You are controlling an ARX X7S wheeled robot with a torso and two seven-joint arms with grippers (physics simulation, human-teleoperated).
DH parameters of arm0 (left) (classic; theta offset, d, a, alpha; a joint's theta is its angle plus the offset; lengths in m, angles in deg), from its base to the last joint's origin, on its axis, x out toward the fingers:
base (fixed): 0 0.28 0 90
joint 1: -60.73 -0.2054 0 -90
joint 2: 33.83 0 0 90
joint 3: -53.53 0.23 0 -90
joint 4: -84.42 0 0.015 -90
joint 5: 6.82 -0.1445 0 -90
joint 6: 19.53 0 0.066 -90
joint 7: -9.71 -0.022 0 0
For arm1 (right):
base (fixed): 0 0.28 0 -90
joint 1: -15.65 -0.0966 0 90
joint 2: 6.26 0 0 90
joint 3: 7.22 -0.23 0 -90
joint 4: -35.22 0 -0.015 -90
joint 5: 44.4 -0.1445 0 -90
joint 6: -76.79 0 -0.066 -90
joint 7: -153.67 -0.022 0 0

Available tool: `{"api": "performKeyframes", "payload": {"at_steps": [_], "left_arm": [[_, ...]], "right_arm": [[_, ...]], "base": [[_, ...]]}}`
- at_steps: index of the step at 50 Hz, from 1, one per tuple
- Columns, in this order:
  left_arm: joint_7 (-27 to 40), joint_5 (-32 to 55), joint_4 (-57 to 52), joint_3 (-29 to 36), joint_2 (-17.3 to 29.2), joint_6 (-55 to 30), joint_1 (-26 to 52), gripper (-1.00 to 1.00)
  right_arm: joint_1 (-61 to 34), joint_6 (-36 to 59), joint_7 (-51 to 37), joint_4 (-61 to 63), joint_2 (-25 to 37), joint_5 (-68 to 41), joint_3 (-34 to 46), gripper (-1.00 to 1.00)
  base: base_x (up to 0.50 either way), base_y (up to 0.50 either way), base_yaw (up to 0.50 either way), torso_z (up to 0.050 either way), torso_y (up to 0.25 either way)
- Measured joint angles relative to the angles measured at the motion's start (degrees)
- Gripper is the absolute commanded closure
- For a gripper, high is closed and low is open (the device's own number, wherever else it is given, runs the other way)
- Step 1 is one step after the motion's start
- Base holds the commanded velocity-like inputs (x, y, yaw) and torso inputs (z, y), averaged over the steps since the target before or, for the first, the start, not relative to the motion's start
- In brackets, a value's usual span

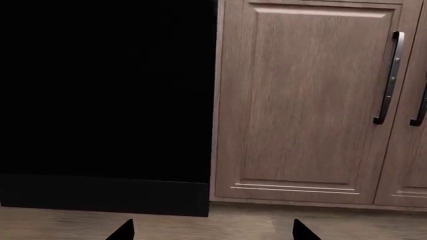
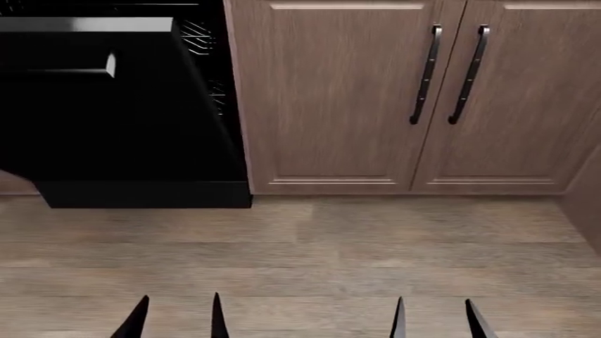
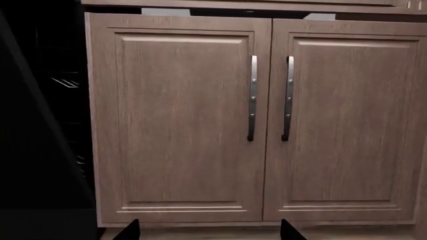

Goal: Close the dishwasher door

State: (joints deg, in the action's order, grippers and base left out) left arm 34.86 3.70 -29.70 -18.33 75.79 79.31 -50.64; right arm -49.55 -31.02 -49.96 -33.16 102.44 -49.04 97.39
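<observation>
The dishwasher door (image 2: 103, 120) is a glossy black panel at the far left of the head view, tilted partly open, with a silver-grey top strip and bar handle (image 2: 66, 70). Wire racks (image 2: 202, 39) show in the gap behind it. In the left wrist view the door (image 1: 107, 90) fills one side. In the right wrist view its dark edge (image 3: 33, 140) shows beside the cabinets. My left gripper (image 2: 179, 320) is open and empty, low over the floor, well short of the door. My right gripper (image 2: 440, 320) is open and empty, facing the cabinet doors.
Brown wooden cabinet doors (image 2: 329, 98) with slim black handles (image 2: 427, 74) stand right of the dishwasher. A black toe-kick (image 2: 146, 193) runs under the dishwasher. Wood-plank floor (image 2: 310, 253) lies between me and the cabinets. A cabinet side (image 2: 587, 204) juts in at far right.
</observation>
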Motion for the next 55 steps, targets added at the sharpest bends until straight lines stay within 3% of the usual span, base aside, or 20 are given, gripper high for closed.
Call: {"api": "performKeyframes", "payload": {"at_steps": [55], "left_arm": [[0.7,0.96,0.47,0.61,0.84,0.81,0.37,-1.0]], "right_arm": [[-0.34,-0.41,-1.42,-0.19,1.05,-0.24,1.05,-1.0]], "base": [[0.0,0.5,0.0,0.0,0.0]]}}
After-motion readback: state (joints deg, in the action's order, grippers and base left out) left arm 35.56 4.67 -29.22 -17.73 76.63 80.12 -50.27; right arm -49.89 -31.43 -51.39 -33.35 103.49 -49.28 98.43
